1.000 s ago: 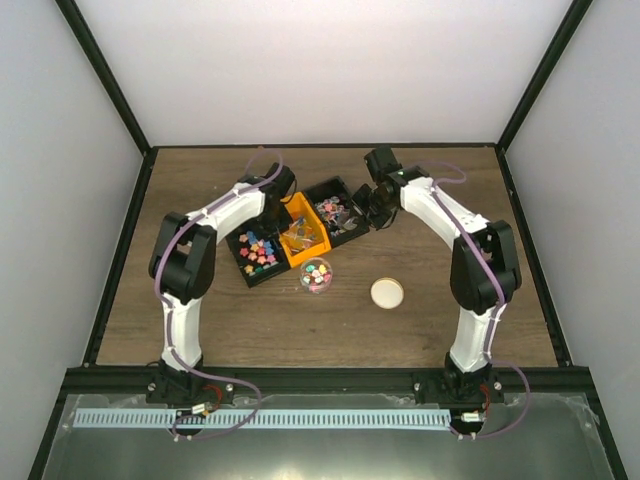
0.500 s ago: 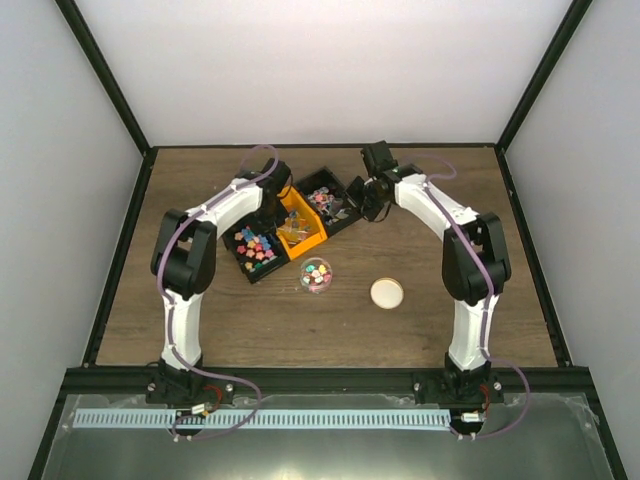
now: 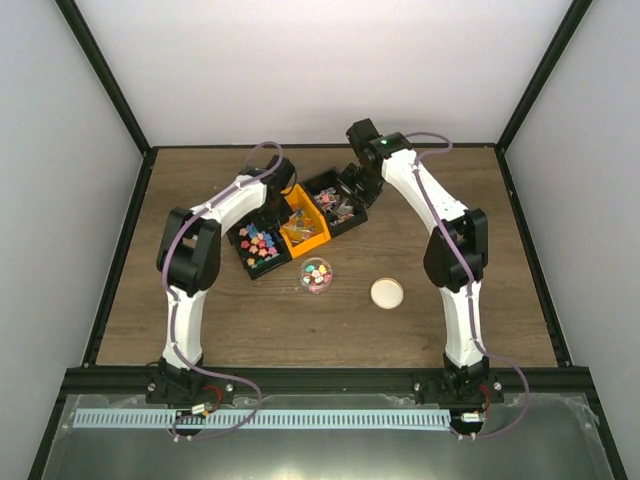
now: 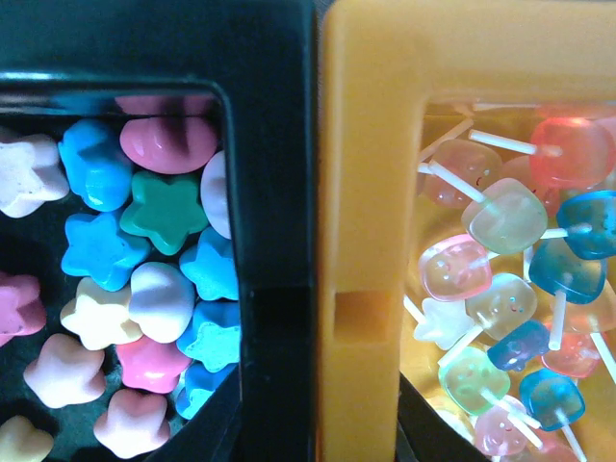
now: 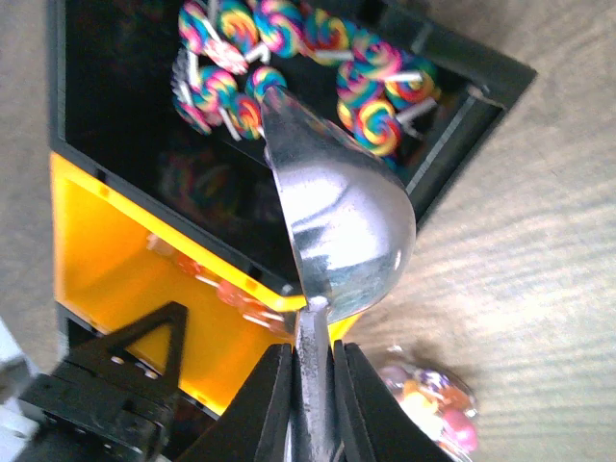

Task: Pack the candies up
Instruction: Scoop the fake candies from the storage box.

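The right pincer gripped a metal scoop over swirl lollipops beside the orange bin. The left pincer hung over its rim; I couldn't tell its state.

Candies pastel; bin orange; lollipops rainbow-swirled.

Bench: brown wood, grain showing, matt. Scoop: bare metal, polished, mirror-bright w/ reflections in the bowl; handle same stuff. Orange bin: smooth plastic, slight sheen. Black bin beside it: plastic too, semi-gloss. Star candies: opaque, chalky-looking, soft satin at most. Face lollipops: translucent, glassy, v. glossy, thin white sticks. Swirl lollipops: shiny. Jar: clear, glass or plastic can't tell. Lid: cream, matt. Right gripper: black plastic, dull.
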`<state>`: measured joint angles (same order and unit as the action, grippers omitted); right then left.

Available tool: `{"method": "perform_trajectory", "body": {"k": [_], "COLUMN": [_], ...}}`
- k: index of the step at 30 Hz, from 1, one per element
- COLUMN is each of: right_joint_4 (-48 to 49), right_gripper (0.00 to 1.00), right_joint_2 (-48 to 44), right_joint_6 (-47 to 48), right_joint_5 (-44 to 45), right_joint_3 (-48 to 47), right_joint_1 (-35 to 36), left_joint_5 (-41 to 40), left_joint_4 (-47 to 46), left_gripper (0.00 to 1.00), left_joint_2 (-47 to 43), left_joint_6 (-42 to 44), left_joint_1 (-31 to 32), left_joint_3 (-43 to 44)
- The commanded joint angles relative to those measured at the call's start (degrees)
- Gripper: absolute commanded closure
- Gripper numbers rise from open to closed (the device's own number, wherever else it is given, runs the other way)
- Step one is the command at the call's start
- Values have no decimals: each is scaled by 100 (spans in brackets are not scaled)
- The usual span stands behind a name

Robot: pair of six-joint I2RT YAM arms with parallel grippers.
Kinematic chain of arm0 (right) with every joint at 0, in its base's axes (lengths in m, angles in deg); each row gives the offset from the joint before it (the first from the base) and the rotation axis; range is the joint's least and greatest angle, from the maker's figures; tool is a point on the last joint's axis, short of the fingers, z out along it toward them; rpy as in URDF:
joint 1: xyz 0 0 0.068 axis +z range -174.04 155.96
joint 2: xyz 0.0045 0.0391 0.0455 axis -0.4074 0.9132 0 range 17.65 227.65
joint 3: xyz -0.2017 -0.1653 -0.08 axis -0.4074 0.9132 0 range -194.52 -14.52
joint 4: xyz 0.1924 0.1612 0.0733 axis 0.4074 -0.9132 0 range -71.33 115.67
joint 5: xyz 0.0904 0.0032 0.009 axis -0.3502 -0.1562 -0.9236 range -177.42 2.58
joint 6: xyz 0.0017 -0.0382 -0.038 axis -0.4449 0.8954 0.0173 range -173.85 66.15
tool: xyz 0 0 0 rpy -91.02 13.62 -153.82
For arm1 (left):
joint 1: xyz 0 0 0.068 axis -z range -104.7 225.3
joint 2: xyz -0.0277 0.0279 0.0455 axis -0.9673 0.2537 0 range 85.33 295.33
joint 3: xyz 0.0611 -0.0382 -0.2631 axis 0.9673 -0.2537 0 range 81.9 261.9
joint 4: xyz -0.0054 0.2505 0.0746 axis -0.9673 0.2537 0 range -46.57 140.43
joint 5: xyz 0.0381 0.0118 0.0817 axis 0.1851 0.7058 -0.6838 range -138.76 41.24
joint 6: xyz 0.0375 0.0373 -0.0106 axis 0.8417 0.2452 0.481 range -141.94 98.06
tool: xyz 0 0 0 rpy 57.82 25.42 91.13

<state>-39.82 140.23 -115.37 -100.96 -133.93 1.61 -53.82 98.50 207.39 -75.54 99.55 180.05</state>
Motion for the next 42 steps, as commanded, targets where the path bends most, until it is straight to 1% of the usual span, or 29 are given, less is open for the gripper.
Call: {"method": "perform_trajectory", "body": {"k": [1, 7, 14, 18, 22, 25, 27, 29, 35, 42], "right_joint_4": [-896, -881, -823, -401, 209, 859, 1735, 2682, 4802, 6920], "right_gripper": [99, 99, 99, 99, 99, 99, 99, 99, 99, 99], "right_joint_2": [-36, -367, 245, 578, 719, 660, 470, 182, -389, -701], "right_joint_6": [53, -3, -145, -154, -218, -117, 22, -47, 230, 94], "right_joint_5": [222, 544, 621, 573, 348, 90, -219, -457, -1148, -2374], "right_joint_3": [-202, 428, 528, 572, 1006, 1404, 1962, 2685, 4077, 5123], "right_joint_1": [206, 346, 340, 319, 222, 166, 124, 59, -51, -174], "left_joint_5": [331, 343, 360, 339, 356, 365, 411, 474, 531, 684], "left_joint_4": [-198, -194, -131, -76, -9, -20, -31, -23, -12, -72], "left_gripper": [96, 96, 96, 96, 96, 96, 96, 96, 96, 96], "left_joint_2": [362, 408, 401, 348, 330, 314, 338, 384, 465, 512], "left_joint_6": [108, 122, 153, 214, 290, 388, 414, 426, 463, 391], "left_joint_1": [106, 105, 106, 102, 102, 106, 98, 97, 97, 80], "left_joint_3": [-8, 38, 20, 4, -11, -6, 1, 40, 157, 181]}}
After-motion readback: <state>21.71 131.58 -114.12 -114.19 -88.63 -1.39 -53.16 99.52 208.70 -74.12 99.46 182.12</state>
